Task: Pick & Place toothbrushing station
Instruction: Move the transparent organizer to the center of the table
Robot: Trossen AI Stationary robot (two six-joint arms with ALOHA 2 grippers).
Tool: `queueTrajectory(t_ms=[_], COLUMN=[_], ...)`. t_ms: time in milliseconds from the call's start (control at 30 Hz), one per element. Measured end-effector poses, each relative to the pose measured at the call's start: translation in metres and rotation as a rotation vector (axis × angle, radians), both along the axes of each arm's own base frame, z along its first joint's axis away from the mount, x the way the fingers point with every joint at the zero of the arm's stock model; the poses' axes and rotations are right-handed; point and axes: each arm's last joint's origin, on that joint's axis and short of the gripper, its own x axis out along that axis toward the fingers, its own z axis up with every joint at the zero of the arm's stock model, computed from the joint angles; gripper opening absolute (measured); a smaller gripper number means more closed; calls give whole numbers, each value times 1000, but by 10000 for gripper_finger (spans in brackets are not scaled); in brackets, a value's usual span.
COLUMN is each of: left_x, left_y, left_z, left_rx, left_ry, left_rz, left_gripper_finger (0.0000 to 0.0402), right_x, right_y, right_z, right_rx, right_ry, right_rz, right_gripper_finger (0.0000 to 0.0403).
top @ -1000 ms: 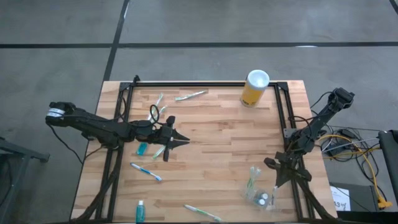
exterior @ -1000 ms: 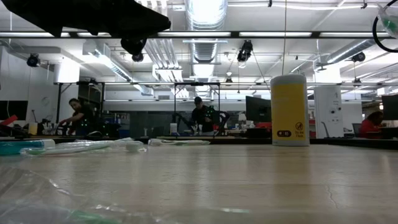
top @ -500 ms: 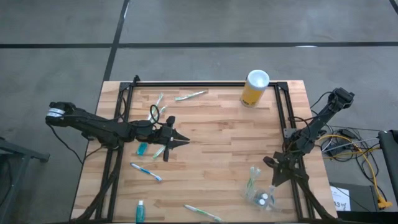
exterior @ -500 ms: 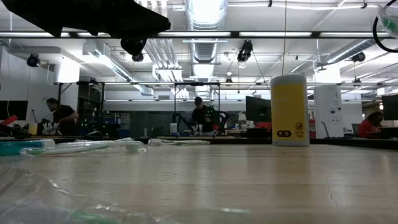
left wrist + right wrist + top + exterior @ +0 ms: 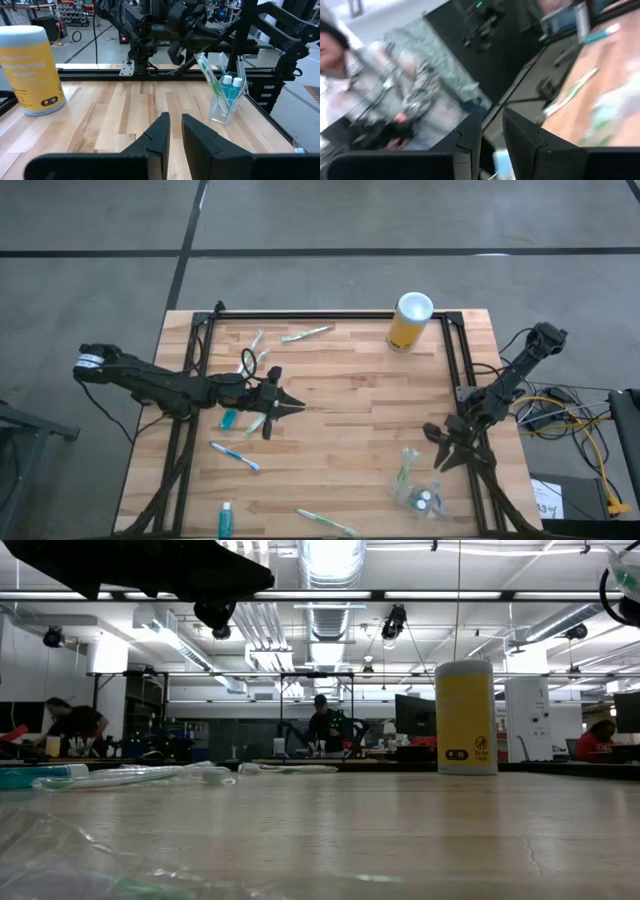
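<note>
The clear cup (image 5: 420, 498) stands upright on its base near the table's right front corner, with white-green toothbrushes (image 5: 207, 70) and teal tubes (image 5: 232, 86) standing in it. My right gripper (image 5: 437, 448) hovers just beyond the cup at the right edge, its fingers (image 5: 470, 132) a little apart and holding nothing. My left gripper (image 5: 297, 408) hangs over the table's left middle, pointing level toward the cup (image 5: 225, 107), its fingers (image 5: 160, 132) narrowly apart and holding nothing. Loose toothbrushes (image 5: 235, 455) (image 5: 305, 333) and a teal tube (image 5: 229, 419) lie flat on the wood.
A tall yellow cylinder (image 5: 410, 320) with a white top stands at the far edge. Another toothbrush (image 5: 325, 522) and tube (image 5: 227, 518) lie by the near edge. Black frame rails (image 5: 455, 365) run along the table's sides. People (image 5: 385, 100) show in the room beyond.
My right gripper has risen a little, turning and opening slightly, beside the cup. The cup and the loose things have kept still.
</note>
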Motion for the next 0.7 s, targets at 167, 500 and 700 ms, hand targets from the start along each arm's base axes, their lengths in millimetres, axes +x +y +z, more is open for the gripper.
queueTrajectory(t_ms=[167, 500, 700], left_x=[0, 0, 0], left_y=[0, 0, 0], left_z=[0, 0, 0], left_rx=[0, 0, 0], left_ry=[0, 0, 0], left_rz=[0, 0, 0], left_gripper_finger=[53, 53, 53], right_x=[0, -2, -4], right_y=[-6, -20, -27], right_z=[5, 15, 23], right_rx=[42, 124, 246], right_ry=[-24, -82, -45], right_rz=[-161, -458, -590], right_gripper_finger=[75, 73, 73])
